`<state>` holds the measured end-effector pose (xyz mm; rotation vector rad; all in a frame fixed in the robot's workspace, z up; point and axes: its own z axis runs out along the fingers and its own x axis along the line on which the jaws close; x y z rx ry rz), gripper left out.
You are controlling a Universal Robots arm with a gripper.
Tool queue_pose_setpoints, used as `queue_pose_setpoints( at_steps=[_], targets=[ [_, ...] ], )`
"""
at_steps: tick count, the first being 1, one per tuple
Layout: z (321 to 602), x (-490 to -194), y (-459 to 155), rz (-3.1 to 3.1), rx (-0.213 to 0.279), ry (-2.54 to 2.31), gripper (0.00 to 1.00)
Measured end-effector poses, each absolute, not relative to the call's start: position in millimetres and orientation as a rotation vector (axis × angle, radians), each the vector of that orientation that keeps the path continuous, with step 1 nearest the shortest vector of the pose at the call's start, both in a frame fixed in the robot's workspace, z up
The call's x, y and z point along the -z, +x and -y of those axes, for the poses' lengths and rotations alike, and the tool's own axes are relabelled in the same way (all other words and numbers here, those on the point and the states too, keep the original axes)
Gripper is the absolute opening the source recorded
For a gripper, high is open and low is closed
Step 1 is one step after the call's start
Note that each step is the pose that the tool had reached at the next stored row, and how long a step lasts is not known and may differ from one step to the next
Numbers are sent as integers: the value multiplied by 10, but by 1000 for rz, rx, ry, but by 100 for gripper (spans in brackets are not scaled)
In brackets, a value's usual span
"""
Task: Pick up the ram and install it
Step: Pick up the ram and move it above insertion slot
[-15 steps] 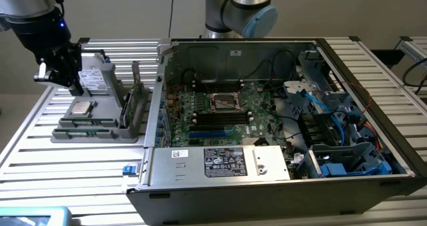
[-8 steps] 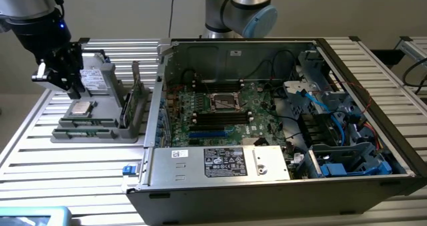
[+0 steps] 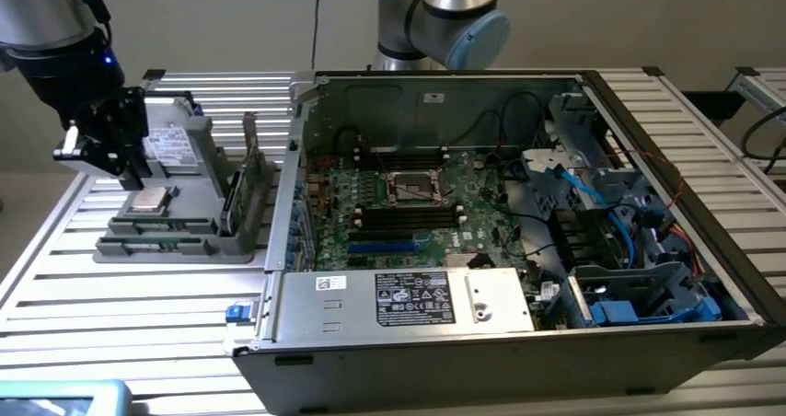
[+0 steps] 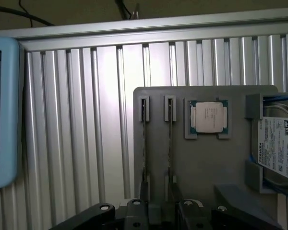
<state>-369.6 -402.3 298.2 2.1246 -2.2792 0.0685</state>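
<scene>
My gripper (image 3: 123, 167) hangs spread and empty over the grey holder (image 3: 184, 230) on the exterior view's left. The ram (image 3: 249, 181) stands there ungrasped, so pickup and installing both remain.

On the ribbed metal table (image 4: 77, 120), a grey holder (image 4: 206, 158) carries two ram sticks (image 4: 144, 143) on edge in neighbouring slots, a processor chip (image 4: 209, 117) flat beside them and a labelled drive (image 4: 278, 143) beyond, with the gripper (image 4: 159, 199), fingers apart, at the sticks' ends.
</scene>
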Motion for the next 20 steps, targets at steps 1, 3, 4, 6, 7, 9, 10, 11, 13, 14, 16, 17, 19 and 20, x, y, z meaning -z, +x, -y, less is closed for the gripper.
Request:
queue_pose_setpoints(
  at_steps=[1, 3, 4, 6, 7, 9, 10, 11, 13, 14, 16, 17, 19, 20],
  targets=[
    [4026, -2964, -3698, 2280, -69, 2125, 31],
    [4036, -2928, -3699, 2280, -69, 2125, 31],
    [4040, -2909, -3700, 2280, -70, 2125, 31],
    [4049, -2874, -3699, 2280, -70, 2125, 31],
    [4059, -2854, -3700, 2280, -69, 2125, 31],
    [4095, -2819, -3700, 2281, -68, 2126, 31],
    [4125, -2800, -3700, 2282, -65, 2127, 31],
    [4159, -2782, -3700, 2283, -63, 2128, 31],
    [4199, -2747, -3699, 2284, -59, 2129, 31],
    [4209, -2726, -3699, 2284, -58, 2130, 31],
    [4219, -2691, -3699, 2285, -57, 2130, 32],
    [4224, -2673, -3699, 2285, -57, 2130, 32],
    [4237, -2636, -3699, 2285, -57, 2130, 38],
    [4246, -2618, -3700, 2285, -56, 2131, 38]
  ],
)
